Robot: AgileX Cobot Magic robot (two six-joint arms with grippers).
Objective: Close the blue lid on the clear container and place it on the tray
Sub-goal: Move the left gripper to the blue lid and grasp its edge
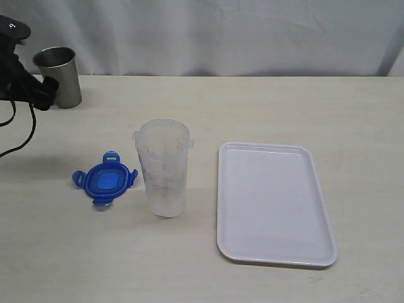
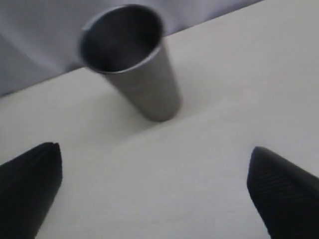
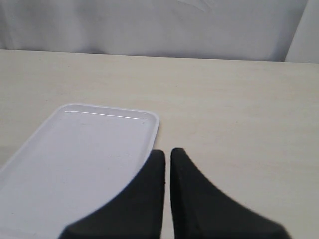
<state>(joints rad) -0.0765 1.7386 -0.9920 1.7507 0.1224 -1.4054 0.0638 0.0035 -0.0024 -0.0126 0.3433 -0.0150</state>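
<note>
Blue lid (image 1: pixel 105 178) lies on the worktop (image 1: pixel 252 101) beside the clear container (image 1: pixel 163 167), on my left gripper's (image 2: pixel 153 154) side; that gripper is spread wide by the steel cup (image 1: pixel 58 76). My right gripper (image 3: pixel 167 154), pinched together, sits near the tray (image 1: pixel 278 252).

Steel cup (image 2: pixel 132 64) beyond wide-spread gripper (image 2: pixel 153 157)

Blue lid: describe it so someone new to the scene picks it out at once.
In the exterior view, start at the white tray; just left of it stands the clear container. Left again, lying flat on the table, is the blue lid: the only blue thing, low and roundish with four tabs, unlike the tall container and the steel cup farther back.
</note>
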